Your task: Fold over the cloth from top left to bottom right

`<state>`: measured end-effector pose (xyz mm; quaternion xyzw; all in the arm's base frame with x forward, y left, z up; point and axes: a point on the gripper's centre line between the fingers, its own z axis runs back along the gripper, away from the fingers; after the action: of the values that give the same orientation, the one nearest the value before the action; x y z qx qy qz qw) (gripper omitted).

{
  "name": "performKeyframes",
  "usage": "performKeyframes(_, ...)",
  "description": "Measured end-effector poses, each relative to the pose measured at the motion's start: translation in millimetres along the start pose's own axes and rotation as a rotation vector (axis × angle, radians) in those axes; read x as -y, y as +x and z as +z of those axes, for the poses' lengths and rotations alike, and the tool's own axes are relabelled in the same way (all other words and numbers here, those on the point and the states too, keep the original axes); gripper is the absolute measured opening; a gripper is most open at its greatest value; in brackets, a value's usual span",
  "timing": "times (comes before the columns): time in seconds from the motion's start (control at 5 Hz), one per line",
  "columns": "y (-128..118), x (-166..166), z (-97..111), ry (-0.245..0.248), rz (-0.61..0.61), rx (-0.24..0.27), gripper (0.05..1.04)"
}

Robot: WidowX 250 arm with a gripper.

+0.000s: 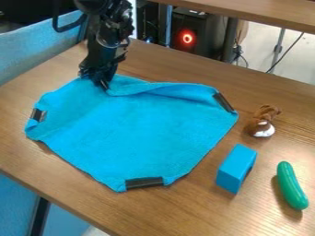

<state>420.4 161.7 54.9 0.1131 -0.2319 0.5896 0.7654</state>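
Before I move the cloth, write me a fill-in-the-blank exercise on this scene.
The claw is on the ____ side of the cloth, not the near one. The cucumber is coloured ____. Of the block, the toy and the cucumber, only the ____ shares the cloth's colour.

Missing words: far; green; block

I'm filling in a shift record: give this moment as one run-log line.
cloth: mostly spread, top edge rippled | gripper: at its top-left edge | fold: not made | blue block, green cucumber: right of cloth
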Motion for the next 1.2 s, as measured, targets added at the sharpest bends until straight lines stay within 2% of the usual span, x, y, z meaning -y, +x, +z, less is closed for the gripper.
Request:
performKeyframes(0.2,-1.8,-1.0,-1.9,-0.006,0.001,-0.022,0.147)
performKeyframes(0.4,1.1,-1.1,5.0,0.004,0.038,-0.092,0.064)
performKeyframes(0.6,22.1,11.8,47.1,-0.057,0.093,-0.140,0.054)
performKeyframes(0.8,25.0,8.9,69.4,-0.073,0.098,-0.159,0.054)
performKeyframes(1.0,2.2,-3.8,86.8,-0.054,0.054,-0.141,0.054)
performKeyframes(1.2,-49.0,-19.8,106.2,0.019,0.022,-0.092,0.053)
